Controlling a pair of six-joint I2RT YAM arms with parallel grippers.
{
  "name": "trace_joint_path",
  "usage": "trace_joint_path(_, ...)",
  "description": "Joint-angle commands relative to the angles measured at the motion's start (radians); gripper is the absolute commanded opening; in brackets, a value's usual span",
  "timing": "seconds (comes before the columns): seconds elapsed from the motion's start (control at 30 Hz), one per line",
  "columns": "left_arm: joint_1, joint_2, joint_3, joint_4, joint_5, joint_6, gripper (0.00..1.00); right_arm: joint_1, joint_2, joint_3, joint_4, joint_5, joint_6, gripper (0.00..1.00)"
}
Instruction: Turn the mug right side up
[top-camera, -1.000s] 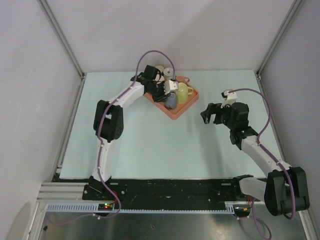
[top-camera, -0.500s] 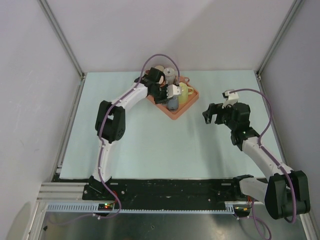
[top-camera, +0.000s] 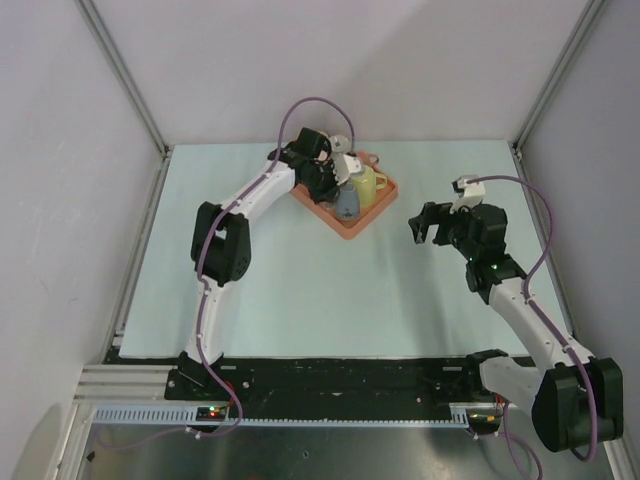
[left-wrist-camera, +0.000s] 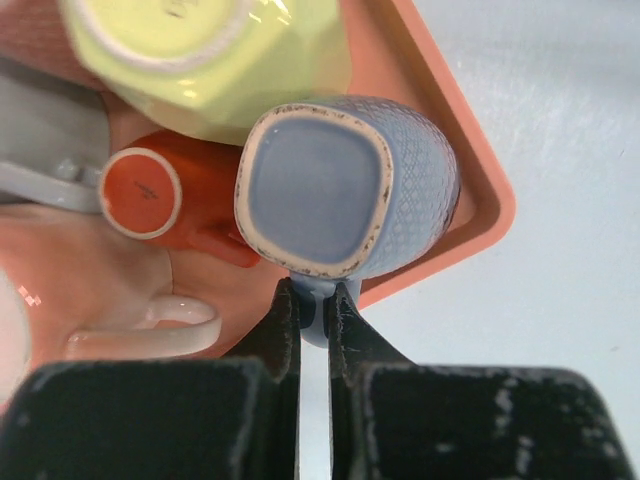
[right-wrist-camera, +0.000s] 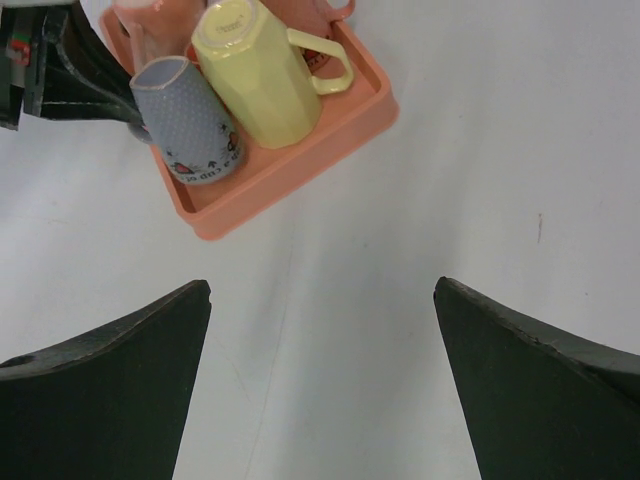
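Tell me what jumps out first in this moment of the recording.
The crowded orange tray at the far middle of the table draws the eye first. The left tool is shut on the handle of the blue mug, which stands base up at the tray's near corner beside an upturned yellow mug. The right tool hangs open over bare table to the tray's right.

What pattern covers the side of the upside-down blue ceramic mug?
A fine diamond lattice on the pale blue ceramic mug, clearest in the left wrist view.
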Motion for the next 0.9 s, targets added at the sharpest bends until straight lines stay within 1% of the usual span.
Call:
trace_joint_path(0.0,-0.005,-0.065,0.140,0.010,0.001,-0.325,0.00,0.019,-0.003,0.077,0.003,-0.047,0.124,1.00)
trace_joint_path(0.1,-0.004,-0.078,0.183,0.011,-0.002,-0.427,0.00,0.056,0.049,0.110,0.030,-0.083,0.240,1.00)
trace_joint_path(0.17,-0.003,-0.087,0.195,0.011,0.004,-0.496,0.00,0.071,0.084,0.117,0.084,-0.094,0.334,1.00)
trace_joint_path(0.27,0.000,-0.103,0.198,0.011,0.050,-0.587,0.00,0.092,0.138,0.125,0.193,-0.127,0.457,1.00)
trace_joint_path(0.4,0.000,-0.124,0.219,0.011,0.105,-0.709,0.00,0.103,0.205,0.139,0.284,-0.155,0.647,1.00)
trace_joint_path(0.53,0.000,-0.145,0.204,0.010,0.143,-0.780,0.00,0.122,0.288,0.141,0.407,-0.183,0.768,0.93)
trace_joint_path(0.63,0.000,-0.160,0.199,0.011,0.188,-0.846,0.00,0.128,0.354,0.147,0.501,-0.208,0.845,0.84)
trace_joint_path(0.77,-0.001,-0.180,0.202,0.010,0.262,-0.872,0.00,0.125,0.390,0.149,0.577,-0.201,0.899,0.81)
trace_joint_path(0.87,-0.003,-0.192,0.190,0.009,0.289,-0.884,0.00,0.116,0.409,0.149,0.654,-0.209,0.936,0.77)
